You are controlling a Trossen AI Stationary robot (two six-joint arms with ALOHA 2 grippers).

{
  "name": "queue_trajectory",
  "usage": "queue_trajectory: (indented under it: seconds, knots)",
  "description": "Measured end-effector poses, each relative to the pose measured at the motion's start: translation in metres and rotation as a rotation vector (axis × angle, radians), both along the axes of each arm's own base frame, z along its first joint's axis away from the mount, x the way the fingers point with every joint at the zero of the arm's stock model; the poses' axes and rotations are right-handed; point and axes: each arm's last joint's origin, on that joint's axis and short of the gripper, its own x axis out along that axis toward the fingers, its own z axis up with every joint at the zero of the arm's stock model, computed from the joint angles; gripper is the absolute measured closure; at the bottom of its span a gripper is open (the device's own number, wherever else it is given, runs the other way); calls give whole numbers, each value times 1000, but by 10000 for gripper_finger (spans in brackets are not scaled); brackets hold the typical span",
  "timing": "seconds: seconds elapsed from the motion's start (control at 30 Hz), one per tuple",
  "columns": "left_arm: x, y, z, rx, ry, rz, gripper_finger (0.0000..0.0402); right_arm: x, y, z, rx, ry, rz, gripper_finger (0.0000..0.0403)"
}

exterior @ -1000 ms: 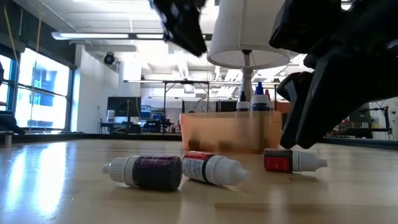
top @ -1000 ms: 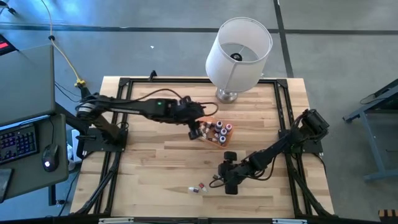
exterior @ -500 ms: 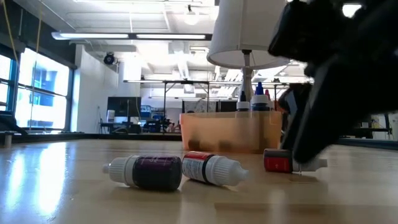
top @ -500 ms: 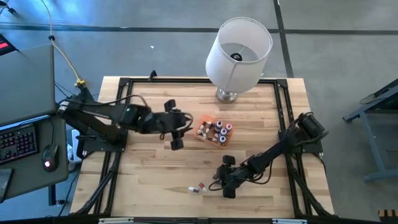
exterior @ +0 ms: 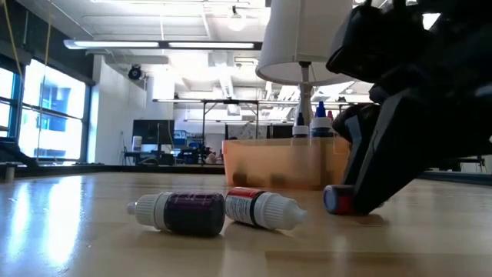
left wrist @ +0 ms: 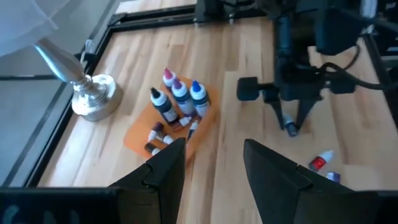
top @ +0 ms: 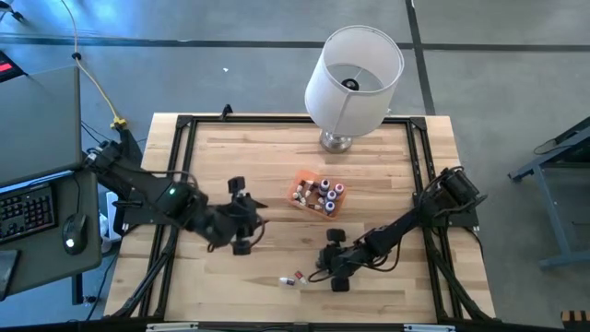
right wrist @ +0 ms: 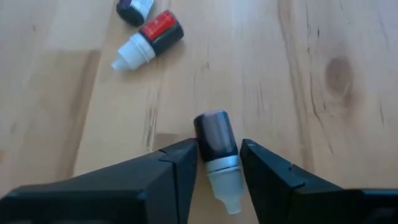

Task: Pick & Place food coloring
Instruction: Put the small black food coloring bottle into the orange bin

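Pick step is underway: a bottle (right wrist: pixel 216 144) lying on the table is being pinched between the right gripper (right wrist: pixel 217 163) fingers. A lift and carry to the orange box (top: pixel 316 195) is needed next. The left gripper (left wrist: pixel 212 163) hangs open, empty.

A big white lamp (top: pixel 354 69) stood at the far edge of the wooden table (top: pixel 267 184). Its shiny metal foot (left wrist: pixel 93 96) sat on the wood. A small orange box (exterior: pixel 284 161) lay near the middle of the table. Off to the side was a desk with a keyboard (top: pixel 26 210) and a mouse (top: pixel 71 243).
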Motion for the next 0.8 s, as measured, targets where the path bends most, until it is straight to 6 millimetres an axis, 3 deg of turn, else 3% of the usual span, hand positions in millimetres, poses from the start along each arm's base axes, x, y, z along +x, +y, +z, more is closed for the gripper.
queue_trajectory:
  seconds: [0.27, 0.43, 0.6, 0.7, 0.8]
  knots:
    - [-15, -25, 1, -38, -68, 27, 243, 4, -8, -1, -27, 13, 46, 334]
    - [-21, -37, -1, -38, -96, 20, 243, 9, -15, 9, 28, -33, 30, 332]
    - [-15, -41, -19, -25, -63, 38, 243, 30, -34, 52, -192, -267, -52, 323]
    - [-14, -41, -34, -7, -51, 78, 243, 47, -55, 71, -425, -341, -195, 327]
    - [-10, -41, -52, -16, -45, 130, 243, 62, -84, 84, -504, -356, -318, 328]
